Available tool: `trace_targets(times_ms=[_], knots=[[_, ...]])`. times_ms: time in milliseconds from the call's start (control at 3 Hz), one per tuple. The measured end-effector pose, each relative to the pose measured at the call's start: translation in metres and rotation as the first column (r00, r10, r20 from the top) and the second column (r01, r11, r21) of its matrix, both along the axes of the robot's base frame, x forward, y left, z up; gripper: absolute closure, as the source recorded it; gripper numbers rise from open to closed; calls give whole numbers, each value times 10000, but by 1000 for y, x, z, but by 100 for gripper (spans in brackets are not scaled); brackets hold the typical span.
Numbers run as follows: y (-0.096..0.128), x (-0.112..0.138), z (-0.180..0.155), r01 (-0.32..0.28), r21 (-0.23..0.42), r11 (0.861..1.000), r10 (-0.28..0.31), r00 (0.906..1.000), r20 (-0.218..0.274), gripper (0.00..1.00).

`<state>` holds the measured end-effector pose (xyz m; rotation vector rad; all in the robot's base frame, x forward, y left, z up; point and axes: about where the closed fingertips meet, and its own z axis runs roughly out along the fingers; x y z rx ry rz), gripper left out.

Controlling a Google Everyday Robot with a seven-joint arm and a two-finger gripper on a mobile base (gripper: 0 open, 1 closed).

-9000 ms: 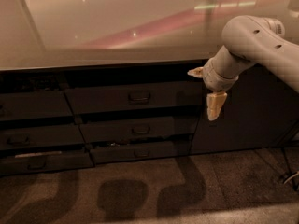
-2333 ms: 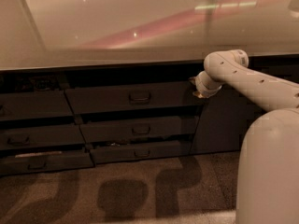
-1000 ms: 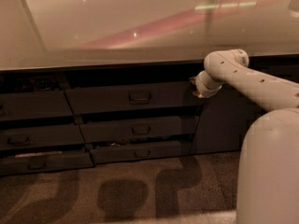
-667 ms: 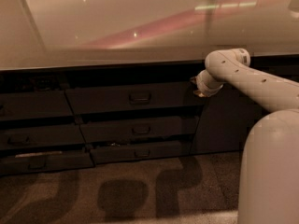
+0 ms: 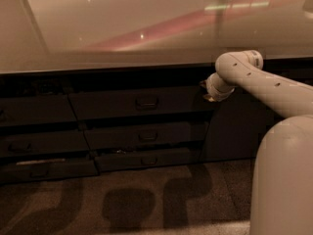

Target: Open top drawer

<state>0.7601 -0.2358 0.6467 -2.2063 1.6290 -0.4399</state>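
Observation:
The top drawer (image 5: 112, 105) is the wide dark front just under the counter edge, with a small loop handle (image 5: 146, 102) at its middle. It looks flush with the fronts around it. My gripper (image 5: 206, 91) is at the end of the pale arm (image 5: 259, 81) that reaches in from the right. It sits at the drawer's upper right corner, well to the right of the handle. Most of the gripper is hidden behind the wrist and lost in the dark gap under the counter.
A pale counter top (image 5: 122, 28) runs across above. Two shallower drawer fronts (image 5: 146, 136) (image 5: 146, 159) lie below the top drawer, more drawers (image 5: 34, 111) to the left, and a dark cabinet door (image 5: 234, 126) to the right. My arm's thick link (image 5: 283, 180) fills the lower right.
The wrist and gripper have moved in under the counter edge at the drawer's right corner. The drawer front has not visibly moved.

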Motion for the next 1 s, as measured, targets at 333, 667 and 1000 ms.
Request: trace_targets(times_ms=[333,667,1000], knots=[[-1,1,5,41,10,10000,-41,10000,69,100],[-1,1,9,41,10,10000,-41,10000,69,100],[-2,-5,8,16,-22,10000,-16,10000,65,100]])
